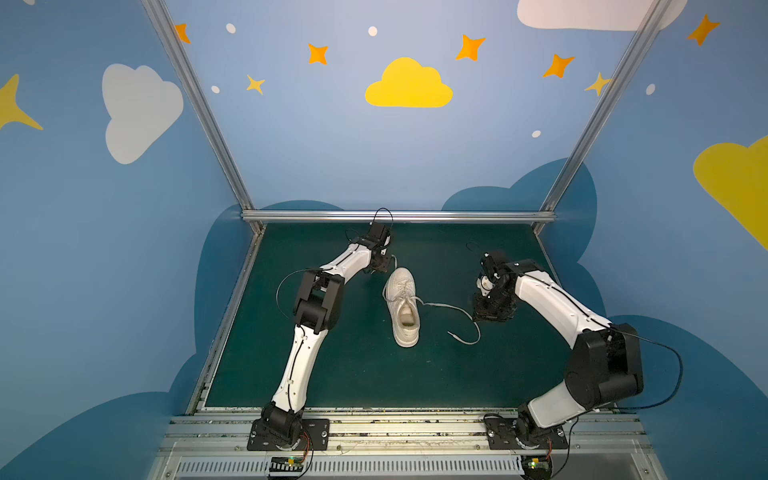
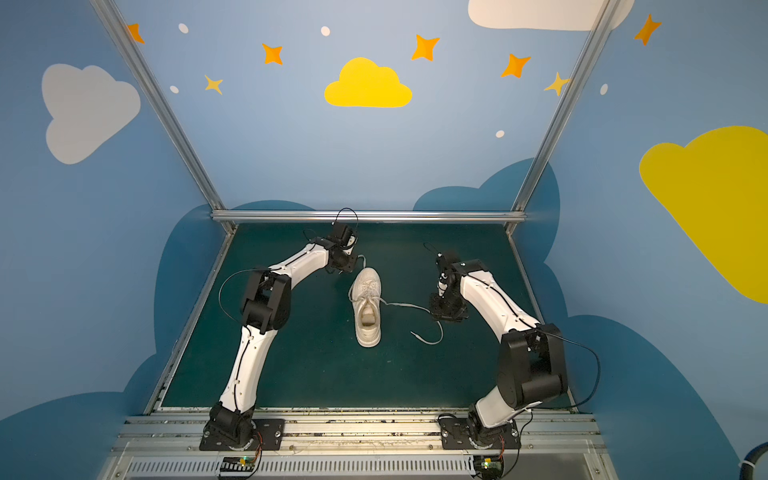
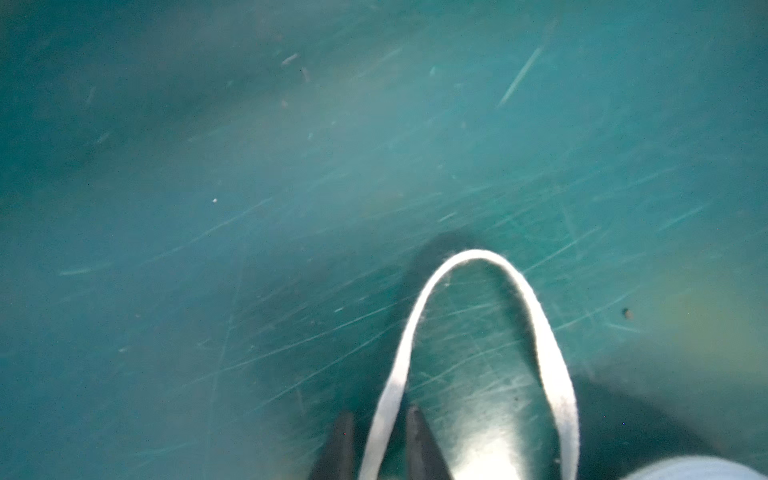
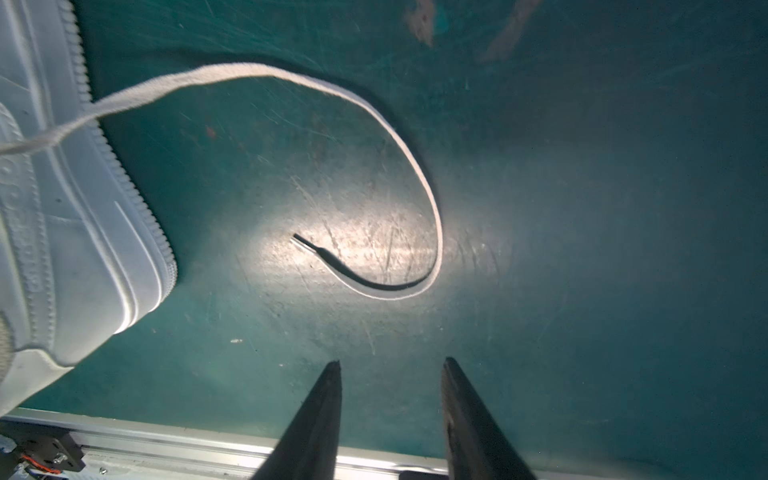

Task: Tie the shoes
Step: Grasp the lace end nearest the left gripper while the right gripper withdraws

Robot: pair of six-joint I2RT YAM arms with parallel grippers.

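The white shoe (image 1: 402, 307) (image 2: 368, 307) lies on the green mat (image 1: 332, 365), toe toward the back wall. One lace runs up its left side to a small loop (image 1: 394, 261) beside the toe. My left gripper (image 1: 384, 264) (image 3: 380, 415) is there, its fingertips (image 3: 345, 432) open on either side of one strand of that loop (image 3: 473, 254). The other lace (image 1: 451, 308) (image 4: 432, 199) trails right and curls back, tip free on the mat. My right gripper (image 1: 488, 316) (image 4: 390, 361) hovers open beside that curl, nothing between its fingers. The shoe's side (image 4: 83, 228) shows in the right wrist view.
An aluminium rail (image 1: 395, 216) bounds the mat at the back, and another rail (image 4: 166, 440) runs along the front edge near my right gripper. Blue painted walls enclose the left and right sides.
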